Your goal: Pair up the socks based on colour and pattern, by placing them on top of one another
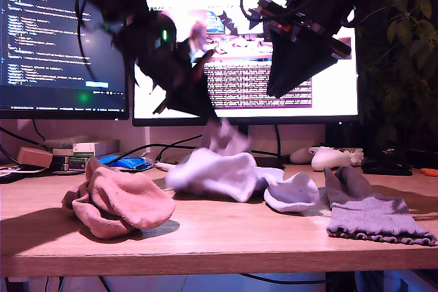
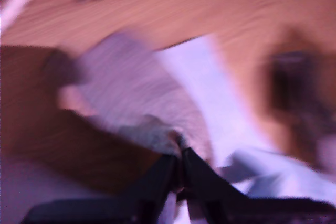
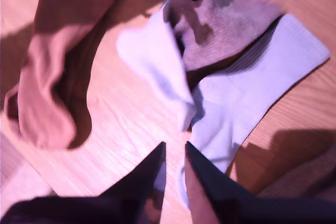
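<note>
Nearest the exterior view's camera, two things lie towards the front edge of the wooden table (image 1: 219, 244). One is a pink heap (image 1: 120, 203), to the exterior view's left of the first white sock (image 1: 212, 172); whether it is one sock or two cannot be told. The other is a single grey-lavender sock (image 1: 373, 217), flat, well to the exterior view's right of that white sock. Its long axis runs front to back, with the frilly cuff pointing at the camera and the toe away.

Further in lie two white socks. The first white sock stretches across the view, and the second white sock (image 1: 291, 193) touches it on the exterior view's right.

Just behind and above the first white sock a second grey-lavender sock (image 1: 222, 138) hangs off the table, long axis roughly vertical and blurred. My first gripper (image 1: 211, 115) has its jaws pinched together on the top of it.

Higher, to the exterior view's right of the first white sock, hangs my second gripper (image 1: 277, 92), its jaws a narrow gap apart with nothing between them.

Farthest back stand two monitors (image 1: 287, 66).
</note>
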Available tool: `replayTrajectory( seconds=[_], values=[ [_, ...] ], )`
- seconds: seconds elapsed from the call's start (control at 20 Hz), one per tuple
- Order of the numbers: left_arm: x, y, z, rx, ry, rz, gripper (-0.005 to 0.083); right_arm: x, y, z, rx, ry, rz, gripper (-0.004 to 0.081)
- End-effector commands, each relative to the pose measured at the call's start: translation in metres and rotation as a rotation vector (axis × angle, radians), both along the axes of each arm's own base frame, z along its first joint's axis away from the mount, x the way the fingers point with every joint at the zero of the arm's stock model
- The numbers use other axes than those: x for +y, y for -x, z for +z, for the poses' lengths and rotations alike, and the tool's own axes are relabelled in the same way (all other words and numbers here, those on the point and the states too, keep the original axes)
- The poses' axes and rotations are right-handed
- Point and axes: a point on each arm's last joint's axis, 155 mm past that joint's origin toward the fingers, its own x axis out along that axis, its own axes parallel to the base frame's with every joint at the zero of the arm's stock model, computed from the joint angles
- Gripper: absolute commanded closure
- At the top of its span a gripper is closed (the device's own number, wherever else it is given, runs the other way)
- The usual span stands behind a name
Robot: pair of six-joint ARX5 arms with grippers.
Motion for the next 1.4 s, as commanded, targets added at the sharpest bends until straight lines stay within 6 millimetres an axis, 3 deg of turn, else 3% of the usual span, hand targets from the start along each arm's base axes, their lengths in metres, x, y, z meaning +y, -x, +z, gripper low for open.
replayTrajectory(
  seconds=[0.0,0.15,0.35,0.6,0.8,1.35],
  values=[
    [-0.003,0.0,0.025,-0.032,0.026,-0.007,0.0793,-0.007,-0.003,-0.009,0.037,-0.013,-0.046,0.0611],
    [-0.009,0.003,0.057,-0.034,0.087,-0.01,0.0793,-0.009,-0.009,-0.003,0.056,-0.091,-0.077,0.0583],
    [-0.018,0.006,0.101,-0.02,0.193,0.006,0.0793,-0.001,-0.016,0.017,0.044,-0.24,-0.021,0.0438],
    [-0.024,0.014,0.139,-0.031,0.27,-0.013,0.0793,0.008,-0.031,0.048,-0.056,-0.366,0.052,0.0418],
    [-0.03,0.023,0.157,-0.004,0.324,-0.031,0.0793,0.019,-0.043,0.075,-0.175,-0.434,0.115,0.0417],
    [-0.048,0.052,0.185,0.075,0.418,-0.109,0.0793,0.008,-0.056,0.071,-0.207,-0.388,0.045,0.0398]
  ],
)
